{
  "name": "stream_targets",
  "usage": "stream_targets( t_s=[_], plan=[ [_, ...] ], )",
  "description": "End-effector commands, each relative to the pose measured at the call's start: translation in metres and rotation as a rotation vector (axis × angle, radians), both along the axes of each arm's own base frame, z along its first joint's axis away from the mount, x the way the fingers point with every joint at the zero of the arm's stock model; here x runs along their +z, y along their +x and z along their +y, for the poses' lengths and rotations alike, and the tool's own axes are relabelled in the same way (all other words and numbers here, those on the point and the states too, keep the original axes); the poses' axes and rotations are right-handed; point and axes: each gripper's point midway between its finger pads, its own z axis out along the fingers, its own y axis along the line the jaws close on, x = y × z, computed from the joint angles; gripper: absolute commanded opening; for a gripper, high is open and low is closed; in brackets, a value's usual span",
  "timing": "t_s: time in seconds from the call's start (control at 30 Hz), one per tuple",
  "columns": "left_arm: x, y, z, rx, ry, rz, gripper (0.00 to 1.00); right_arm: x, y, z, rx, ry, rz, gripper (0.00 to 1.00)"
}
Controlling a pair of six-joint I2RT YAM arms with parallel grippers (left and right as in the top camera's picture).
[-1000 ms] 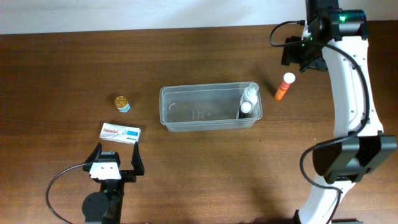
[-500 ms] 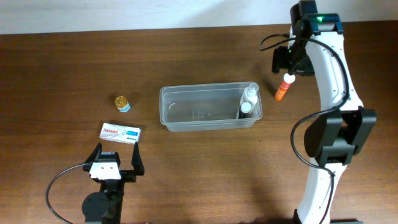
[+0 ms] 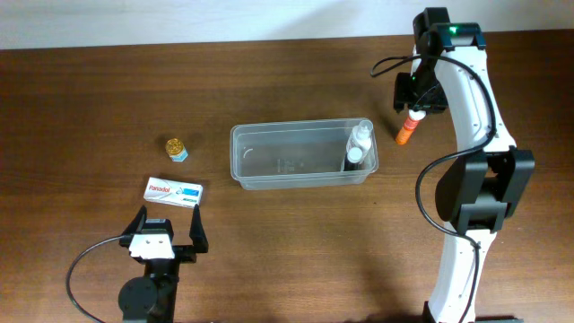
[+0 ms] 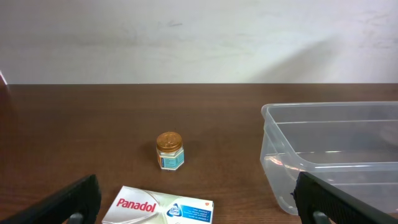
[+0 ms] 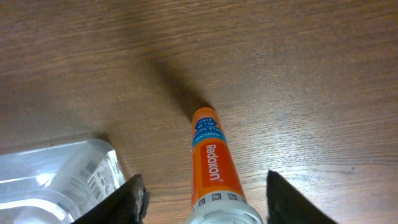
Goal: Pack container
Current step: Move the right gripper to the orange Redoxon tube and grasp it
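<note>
Overhead: the container (image 3: 287, 126) sits near the middle of the table (image 3: 90, 108), its long axis running left to right. One white bottle and one dark, white-capped bottle stand inside at its right end. Near that end, on the bare wood, stands an orange tube (image 3: 406, 131). Its axis is upright, with the white-capped end pointing up. The right end effector (image 3: 414, 106) hangs right over that capped end, so the right arm is plainly the nearer one. The left end effector (image 3: 169, 224) rests at the front edge, jaws spread wide and empty. It is well apart from the tube, with a medicine box (image 3: 174, 191) just ahead of it and a small jar (image 3: 176, 147) farther on.

Left wrist: both fingers stand at the frame's outer edges, nothing between them. The box lies close below, the jar beyond it, and the container's left end is to the right.

Right wrist: the tube runs straight away from the camera, cap end nearest and midway between the jaws. The jaws are apart, with a gap showing on each side, so nothing is clamped yet. They straddle the tube across its long axis, which suits closing on it. The container's corner shows at lower left, so the carry looks like a short sideways move toward it.
</note>
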Motion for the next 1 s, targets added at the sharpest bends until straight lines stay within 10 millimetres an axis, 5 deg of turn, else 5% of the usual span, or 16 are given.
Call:
stream_targets(
  t_s=[0.0, 0.67, 0.97],
  plan=[
    [-0.001, 0.0, -0.002, -0.009, 0.015, -0.004, 0.99, -0.009, -0.003, -0.003, -0.001, 0.002, 0.03, 0.52],
    [-0.001, 0.0, -0.002, -0.009, 0.015, -0.004, 1.0, -0.027, -0.017, -0.003, -0.005, 0.002, 0.099, 0.47],
    [-0.001, 0.0, -0.002, -0.009, 0.015, -0.004, 0.99, -0.027, -0.014, -0.005, -0.002, -0.003, 0.084, 0.33]
  ],
)
